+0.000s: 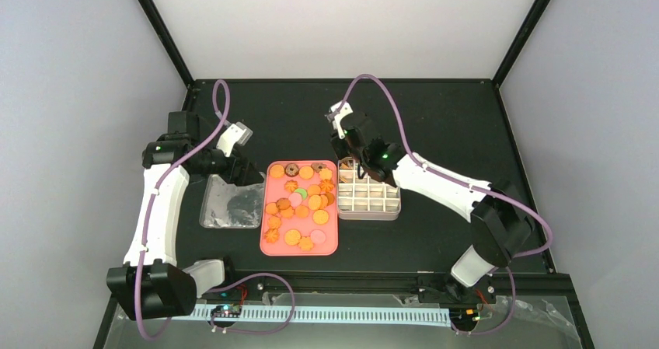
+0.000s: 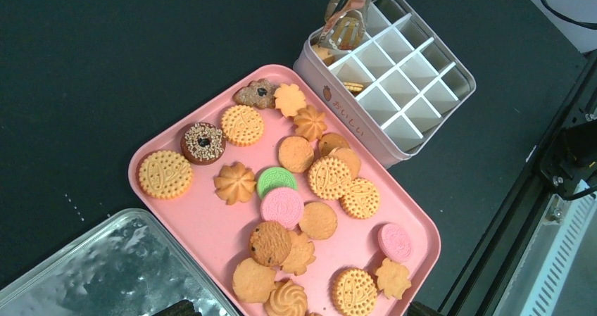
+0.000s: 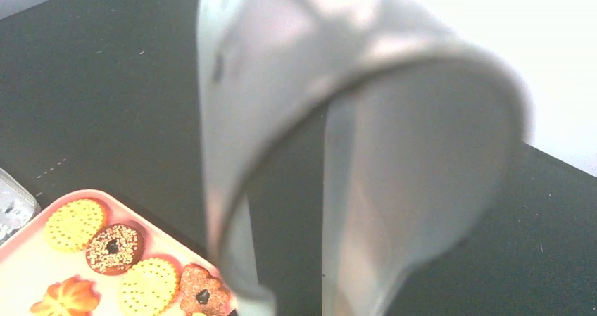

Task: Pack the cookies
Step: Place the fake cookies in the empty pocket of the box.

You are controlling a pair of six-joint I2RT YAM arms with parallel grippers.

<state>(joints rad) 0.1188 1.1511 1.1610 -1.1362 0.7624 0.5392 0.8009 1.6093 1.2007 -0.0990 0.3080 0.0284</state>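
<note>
Packing was only just started — nearly all the cookies (image 2: 329,177) lay on the tray (image 2: 211,224). Only two showed in the tin (image 2: 352,119) just right of the tray, both in cells along its tray-side wall. The right gripper (image 1: 346,148) clasped tongs (image 2: 345,17), their tips down in the far cell over one cookie. Whether they pinched it, I could not tell. Left of the tray the left gripper (image 1: 237,170) hung with jaws wide — nothing seen in them.

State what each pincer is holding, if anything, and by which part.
The right pincer holds metal tongs, apparently by their arms beneath the looped end; the exact spot is hidden. The left pincer, open, holds nothing.
</note>
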